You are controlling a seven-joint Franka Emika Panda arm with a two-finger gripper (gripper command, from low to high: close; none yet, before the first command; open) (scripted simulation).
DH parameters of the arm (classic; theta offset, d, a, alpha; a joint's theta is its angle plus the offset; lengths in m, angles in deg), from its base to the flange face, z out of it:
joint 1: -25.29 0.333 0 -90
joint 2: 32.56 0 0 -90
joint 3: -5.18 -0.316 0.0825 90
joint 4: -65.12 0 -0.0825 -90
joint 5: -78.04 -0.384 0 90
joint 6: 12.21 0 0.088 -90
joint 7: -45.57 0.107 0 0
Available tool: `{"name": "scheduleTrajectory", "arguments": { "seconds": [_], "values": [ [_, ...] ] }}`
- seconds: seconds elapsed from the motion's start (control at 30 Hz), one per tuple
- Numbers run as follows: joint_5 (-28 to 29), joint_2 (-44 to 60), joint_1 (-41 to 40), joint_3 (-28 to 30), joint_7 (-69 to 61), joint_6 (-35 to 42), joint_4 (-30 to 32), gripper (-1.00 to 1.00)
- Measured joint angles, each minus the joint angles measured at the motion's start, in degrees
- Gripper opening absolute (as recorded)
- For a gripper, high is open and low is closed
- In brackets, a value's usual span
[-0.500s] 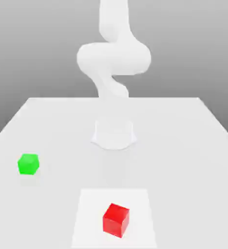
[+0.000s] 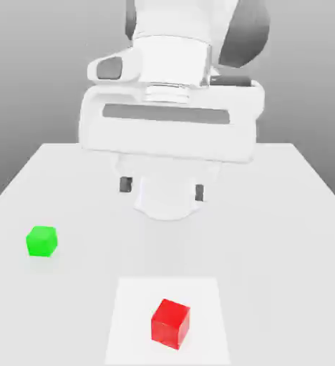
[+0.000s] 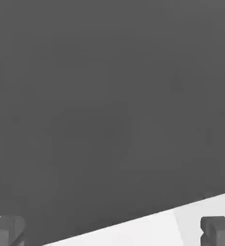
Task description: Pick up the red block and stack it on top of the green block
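So the pincer point(image 2: 162, 189) is wide open right now, its two dark fingertips point(image 2: 126, 184) standing well apart with nothing clamped between them. In the exterior view it hangs in the upper middle of the scene, under the big white hand point(image 2: 167, 136), which sits a bit tilted, dipping slightly toward the exterior view's right. The hand view also has both dark tips far from each other, and a big dark grey area plus a slanted strip of white between them.

The pincer isn't touching either cube. The red block point(image 2: 170, 324) is sitting on a white square point(image 2: 134, 343), down low in the exterior view and around the middle, turned so its edges don't line up with the square's. It's got that shiny look, with a brighter top face.

The green block point(image 2: 41, 241) is on the pale table point(image 2: 270, 243), over toward the exterior view's left, well apart from the red one and off the white square. Nothing's stacked on it, its top is bare. Both cubes are well apart from the fingertips.
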State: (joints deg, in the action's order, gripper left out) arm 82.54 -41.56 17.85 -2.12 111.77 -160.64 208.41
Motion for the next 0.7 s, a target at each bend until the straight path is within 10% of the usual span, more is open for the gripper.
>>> {"name": "scheduleTrajectory", "arguments": {
  "seconds": [0.43,0.47,0.7],
  "values": [
    [1.23,26.69,1.97,2.21,8.87,-16.27,3.79,0.00],
    [1.58,27.86,2.27,2.59,9.15,-17.25,3.63,-1.00],
    [1.60,27.70,2.19,2.50,9.19,-17.18,3.65,-1.00]
  ]
}}
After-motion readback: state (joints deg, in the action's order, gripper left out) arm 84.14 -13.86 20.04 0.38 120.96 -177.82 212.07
